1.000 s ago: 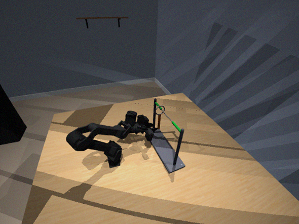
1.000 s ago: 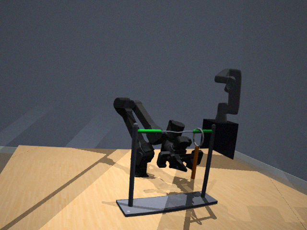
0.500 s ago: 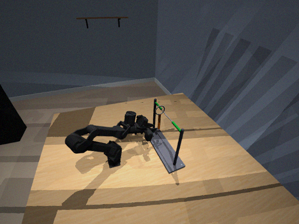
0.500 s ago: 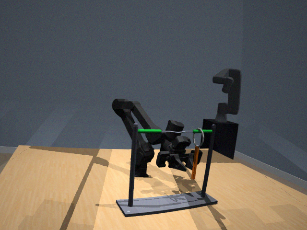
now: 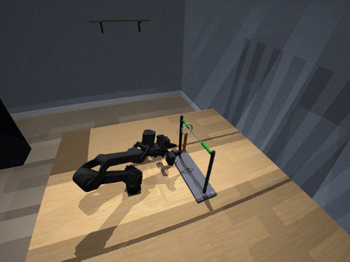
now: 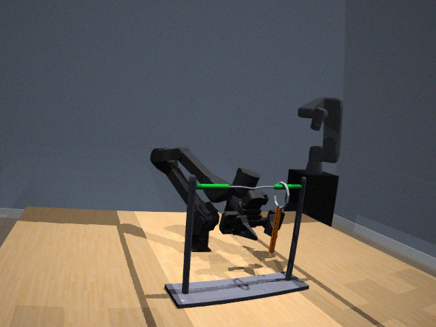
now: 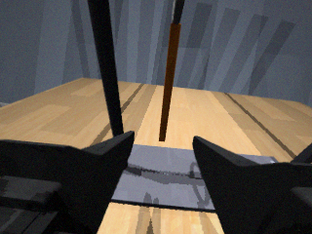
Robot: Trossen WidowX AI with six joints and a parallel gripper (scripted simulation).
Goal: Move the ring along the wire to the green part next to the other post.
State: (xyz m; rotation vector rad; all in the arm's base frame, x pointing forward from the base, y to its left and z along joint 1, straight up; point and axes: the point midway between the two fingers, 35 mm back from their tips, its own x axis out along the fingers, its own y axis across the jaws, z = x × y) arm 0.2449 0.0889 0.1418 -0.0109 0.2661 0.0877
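Observation:
The ring [image 5: 191, 127] [image 6: 288, 195] [image 7: 178, 10] hangs on the green part [image 5: 184, 122] [image 6: 295, 186] by the far post [image 5: 180, 133] [image 6: 297, 228] [image 7: 104, 58], near that part's inner end. Its orange handle [image 5: 185, 142] [image 6: 274, 230] [image 7: 170, 78] hangs below, slightly tilted. The other green part [image 5: 206, 147] [image 6: 212, 186] is by the near post [image 5: 209, 173] [image 6: 189, 239]; the thin grey wire [image 5: 196, 137] [image 6: 250, 188] runs between. My gripper [image 5: 178, 149] [image 6: 263, 237] [image 7: 163, 137] is open and empty, on the arm's side of the handle, low by its lower end. In the wrist view the handle appears beyond and between the fingertips.
The grey base plate [image 5: 188, 177] [image 6: 211, 296] [image 7: 161, 192] lies below the wire and in front of the fingers. In the wrist view the far post stands just beyond the left fingertip. A black pedestal [image 5: 3, 137] [image 6: 315, 197] stands away from the table.

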